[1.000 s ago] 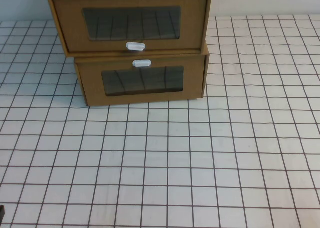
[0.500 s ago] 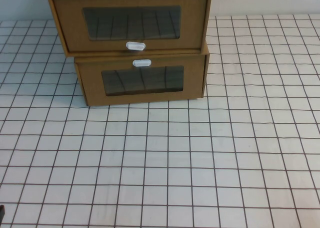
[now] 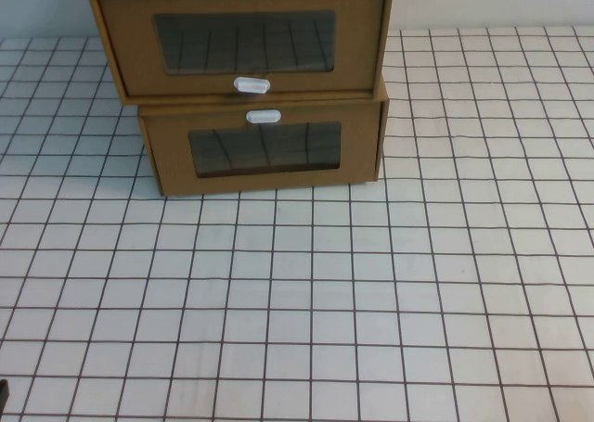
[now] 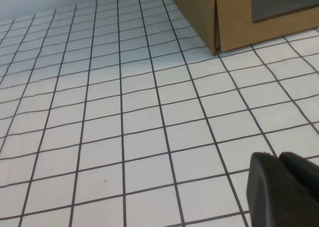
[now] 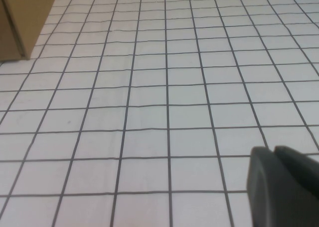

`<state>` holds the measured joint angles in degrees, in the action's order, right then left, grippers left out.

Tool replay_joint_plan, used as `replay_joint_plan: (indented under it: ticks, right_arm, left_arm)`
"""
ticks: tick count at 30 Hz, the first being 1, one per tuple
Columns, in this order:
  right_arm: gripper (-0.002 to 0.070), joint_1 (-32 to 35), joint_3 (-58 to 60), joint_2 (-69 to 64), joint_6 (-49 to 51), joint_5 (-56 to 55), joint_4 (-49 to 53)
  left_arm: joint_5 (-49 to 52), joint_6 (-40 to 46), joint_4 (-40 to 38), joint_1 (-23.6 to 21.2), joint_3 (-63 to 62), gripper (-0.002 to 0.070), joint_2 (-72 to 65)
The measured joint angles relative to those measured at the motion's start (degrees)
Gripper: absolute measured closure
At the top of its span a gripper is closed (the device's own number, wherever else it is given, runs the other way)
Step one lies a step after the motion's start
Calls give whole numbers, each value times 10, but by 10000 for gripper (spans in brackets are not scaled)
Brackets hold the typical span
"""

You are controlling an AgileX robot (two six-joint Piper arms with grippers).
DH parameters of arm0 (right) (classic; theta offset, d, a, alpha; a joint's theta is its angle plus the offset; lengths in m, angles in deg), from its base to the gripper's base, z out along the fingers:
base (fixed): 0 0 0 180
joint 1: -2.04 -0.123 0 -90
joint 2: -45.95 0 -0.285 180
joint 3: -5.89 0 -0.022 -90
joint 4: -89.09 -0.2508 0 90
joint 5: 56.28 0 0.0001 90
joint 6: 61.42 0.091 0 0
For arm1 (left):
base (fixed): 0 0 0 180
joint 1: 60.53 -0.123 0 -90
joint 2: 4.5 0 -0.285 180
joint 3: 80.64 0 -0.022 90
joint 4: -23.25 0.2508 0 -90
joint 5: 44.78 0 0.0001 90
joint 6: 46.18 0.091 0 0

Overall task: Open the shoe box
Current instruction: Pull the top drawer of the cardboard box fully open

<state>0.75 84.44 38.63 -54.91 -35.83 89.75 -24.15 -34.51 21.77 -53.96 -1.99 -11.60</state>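
Sitting closed beneath an upper shoe box (image 3: 241, 37), the lower shoe box (image 3: 264, 148) stands well apart from both hands. The left hand (image 4: 277, 157), closed and empty, hangs over the gridded desk (image 3: 371, 292) off the box's left corner. The right hand (image 5: 273, 150), also closed and empty, hangs off its right corner.

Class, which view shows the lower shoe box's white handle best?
The high view: the lower box's white handle sits in full sight above its window. The left wrist view shows only that box's corner, the right wrist view a cardboard edge; neither shows the handle. Both shut, the left gripper and right gripper hover over the table.
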Motion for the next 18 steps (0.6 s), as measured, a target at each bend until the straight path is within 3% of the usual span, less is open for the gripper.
replay_joint_plan:
  ticks: [7,14,18]
  right_arm:
    - [689,0,0,0,0,0,0]
    - [689,0,0,0,0,0,0]
    - [689,0,0,0,0,0,0]
  left_arm:
    - [-5,-8,-9,0,0,677,0]
    - [-82,-110,-154,0,1,677,0]
    - [-137,-124,-209,0,1,677,0]
